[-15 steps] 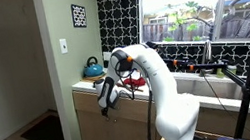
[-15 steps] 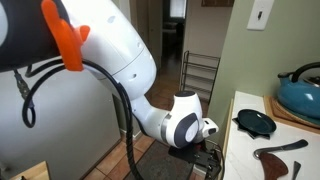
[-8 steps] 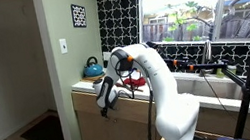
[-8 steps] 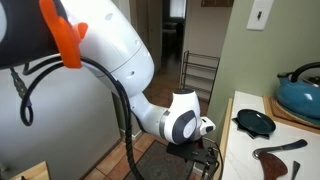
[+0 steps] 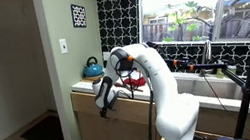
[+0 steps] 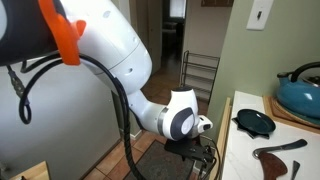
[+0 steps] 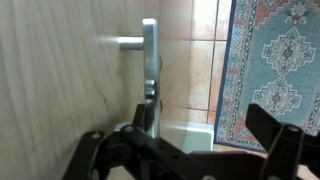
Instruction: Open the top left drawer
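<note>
Spotting the top left drawer right below the teal kettle. Got the gripper up against that drawer front, also below the kettle. Looks open, jaws spread wide with the metal handle poking between them.

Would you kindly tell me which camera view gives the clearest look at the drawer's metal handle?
The wrist view: the silver bar handle stands mid-frame against the top left drawer front, just above the gripper. In both exterior views the handle cannot be made out behind the robot's arm.
</note>
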